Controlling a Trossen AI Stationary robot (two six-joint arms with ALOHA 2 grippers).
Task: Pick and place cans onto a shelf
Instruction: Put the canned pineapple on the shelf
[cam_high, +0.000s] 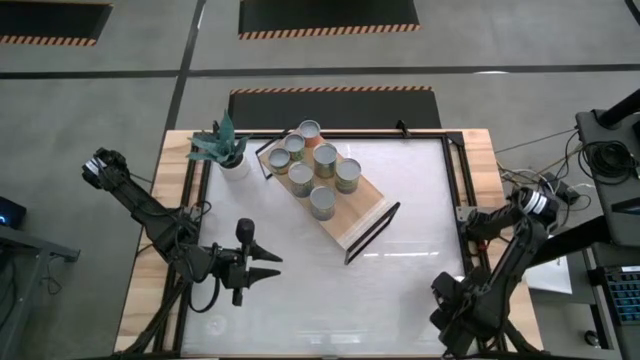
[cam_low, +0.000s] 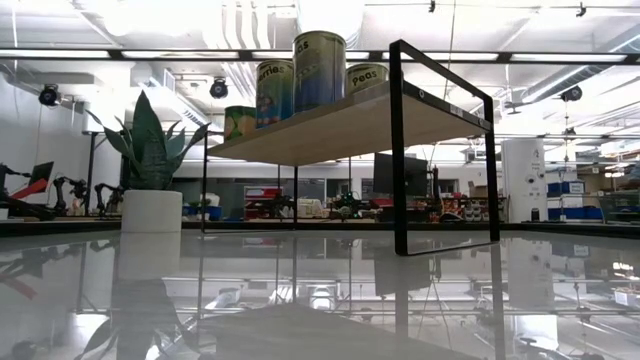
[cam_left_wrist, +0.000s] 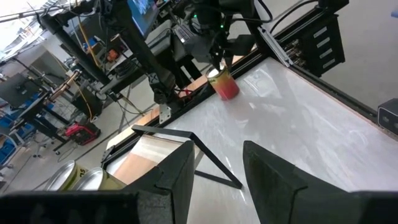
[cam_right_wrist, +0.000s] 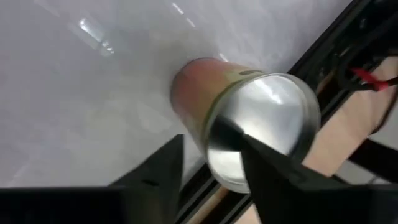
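Several cans stand upright on the light-wood shelf, which crosses the far middle of the table at a slant; the low view shows them on its raised board. One more can, with reddish sides and a silvery round end, stands by the table's right edge. My right gripper points down over it. One finger is outside the can's side, the other is in front of its round end, and the rim shows in the gap between them. My left gripper waits open at the near left, with nothing between its fingers.
A white pot with a green plant stands at the shelf's far left end. The table's black frame rail runs right beside the single can. Bare white tabletop lies between the shelf and the near edge.
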